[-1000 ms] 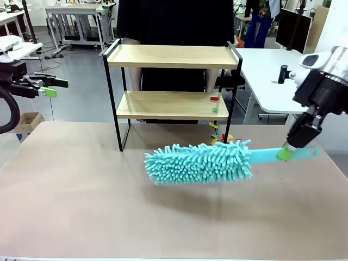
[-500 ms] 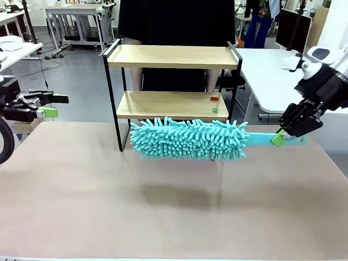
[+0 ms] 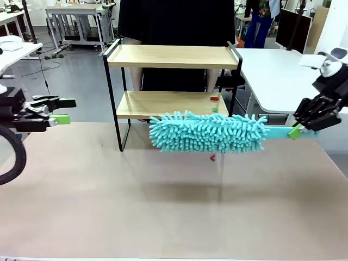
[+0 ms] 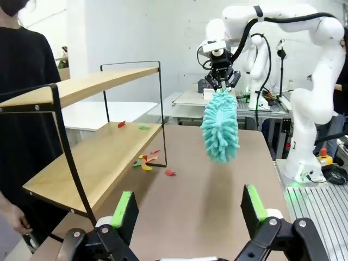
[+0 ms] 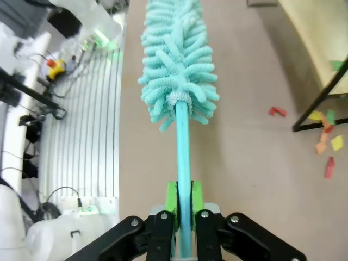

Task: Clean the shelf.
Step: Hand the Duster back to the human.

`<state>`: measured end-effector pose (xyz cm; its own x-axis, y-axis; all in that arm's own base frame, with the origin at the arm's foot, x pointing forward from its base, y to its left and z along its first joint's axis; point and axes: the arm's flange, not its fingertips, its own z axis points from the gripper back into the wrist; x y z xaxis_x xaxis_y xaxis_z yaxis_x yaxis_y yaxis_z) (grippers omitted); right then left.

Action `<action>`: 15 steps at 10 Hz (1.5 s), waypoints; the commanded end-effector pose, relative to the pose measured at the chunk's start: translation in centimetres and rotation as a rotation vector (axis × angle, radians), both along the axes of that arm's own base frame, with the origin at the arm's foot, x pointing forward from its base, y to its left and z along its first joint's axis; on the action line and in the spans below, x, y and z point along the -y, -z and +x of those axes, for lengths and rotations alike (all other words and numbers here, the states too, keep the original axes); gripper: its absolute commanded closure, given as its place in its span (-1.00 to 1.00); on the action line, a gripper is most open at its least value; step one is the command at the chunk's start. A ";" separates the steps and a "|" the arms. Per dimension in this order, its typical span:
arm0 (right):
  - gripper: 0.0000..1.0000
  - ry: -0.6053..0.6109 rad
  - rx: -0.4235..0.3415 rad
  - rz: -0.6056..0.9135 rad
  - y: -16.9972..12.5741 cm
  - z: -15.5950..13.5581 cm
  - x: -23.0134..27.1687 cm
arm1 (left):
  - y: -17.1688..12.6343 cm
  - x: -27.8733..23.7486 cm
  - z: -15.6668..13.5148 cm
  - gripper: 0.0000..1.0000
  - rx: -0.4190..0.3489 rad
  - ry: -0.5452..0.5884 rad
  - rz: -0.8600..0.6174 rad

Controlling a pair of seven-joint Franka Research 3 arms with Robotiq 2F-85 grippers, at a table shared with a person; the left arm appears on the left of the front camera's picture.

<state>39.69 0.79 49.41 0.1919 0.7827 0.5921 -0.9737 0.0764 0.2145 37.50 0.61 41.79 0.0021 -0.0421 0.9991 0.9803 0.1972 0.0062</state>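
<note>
Two arms up, only my right one working. My right gripper (image 3: 302, 130) has its jaws clamped on the flat turquoise handle of the fluffy turquoise microfibre duster (image 3: 209, 131); in the right wrist view the handle runs straight out between the green pads (image 5: 171, 197) and the shaggy head sits at the far end.

Duster long axis lies level and runs across the counter, roughly parallel to the front edge of the two-tier wooden shelf with the thin black metal frame (image 3: 171, 57). Shelf stands at the far middle of the brown counter (image 3: 81, 206), a person in black right behind it. Duster head hangs in the air just in front of the lower board, near its height, not on it as far as I can tell.

Small coloured paper scraps (image 4: 145, 162) lie on the counter by the shelf's right leg, a couple more (image 3: 214, 99) on the lower board's right end.

My left gripper (image 3: 57, 111) hovers off at the left, jaws wide apart, holding nothing, well apart from the shelf.

Key relation: shelf lies beyond the duster, away from me, so I judge the right arm needs to push the head forward onto the lower board, then sweep along it.
</note>
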 end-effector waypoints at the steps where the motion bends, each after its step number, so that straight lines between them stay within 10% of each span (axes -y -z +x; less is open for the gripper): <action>1: 0.74 -0.062 0.028 0.106 -0.9 0.4 2.2 | 2.0 4.0 -2.9 -1.00 -0.016 0.007 0.008; 4: 0.74 -0.025 0.065 0.109 -1.2 0.4 2.6 | 2.8 6.1 -1.8 -1.00 -0.141 0.032 0.022; 5: 0.74 -0.023 0.039 0.051 -0.9 0.0 2.8 | 2.0 4.1 0.9 -1.00 -0.053 0.043 0.021; 15: 0.74 -0.023 0.039 0.051 -0.9 0.0 2.8 | 2.8 14.8 3.7 -1.00 -0.074 0.180 -0.053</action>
<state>39.82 -1.94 50.23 0.1565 0.7580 0.6332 -0.9820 0.0510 0.1817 39.98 -13.53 38.80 0.0911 -0.0149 0.9957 0.9958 0.0051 -0.0910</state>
